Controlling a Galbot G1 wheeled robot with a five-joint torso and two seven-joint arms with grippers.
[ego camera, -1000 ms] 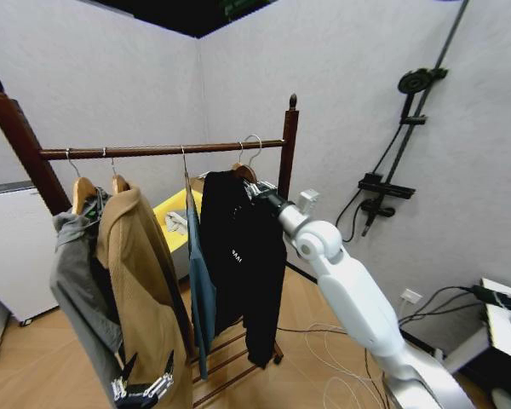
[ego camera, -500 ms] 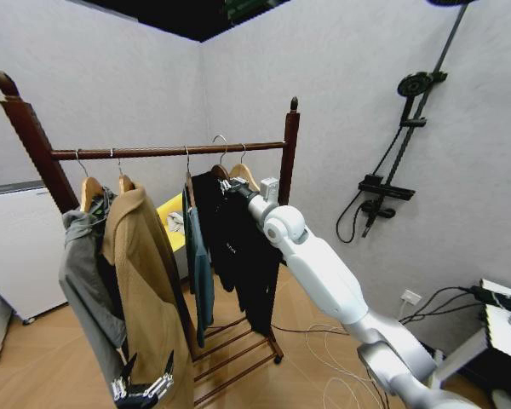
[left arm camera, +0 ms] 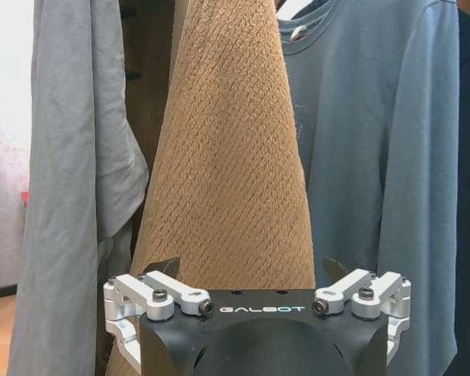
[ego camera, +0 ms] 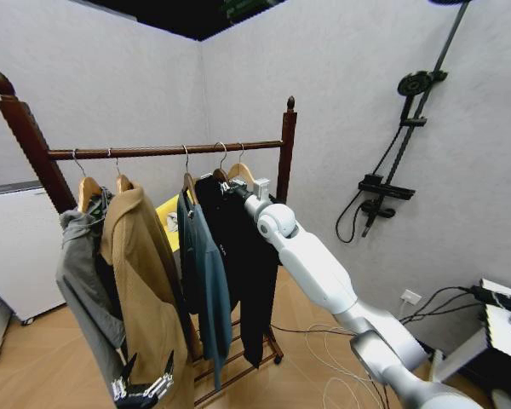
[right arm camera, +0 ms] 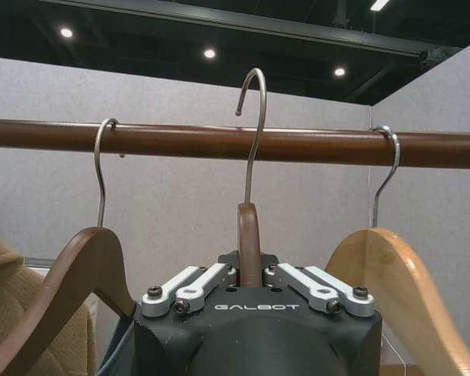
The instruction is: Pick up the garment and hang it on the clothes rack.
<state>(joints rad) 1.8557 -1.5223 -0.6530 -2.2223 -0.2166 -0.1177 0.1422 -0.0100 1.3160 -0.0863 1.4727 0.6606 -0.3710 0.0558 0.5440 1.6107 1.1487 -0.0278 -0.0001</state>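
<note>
Shifted leftward, garment (ego camera: pixel 238 256); right gripper (right arm camera: pixel 249 276) clamps hanger (right arm camera: pixel 249 235) (cloth hidden).

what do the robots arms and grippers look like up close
The right arm has smooth glossy white shells with rounded joints and a silver-grey section lower down. The right gripper has a matte black body with white GALBOT lettering and silver metal finger linkages with dark screws. The left gripper has the same body and black pointed fingertips.

The head camera faces the clothes rack (ego camera: pixel 162 152) from some way back; the right wrist camera looks up, close under its rod (right arm camera: pixel 235 144).
</note>
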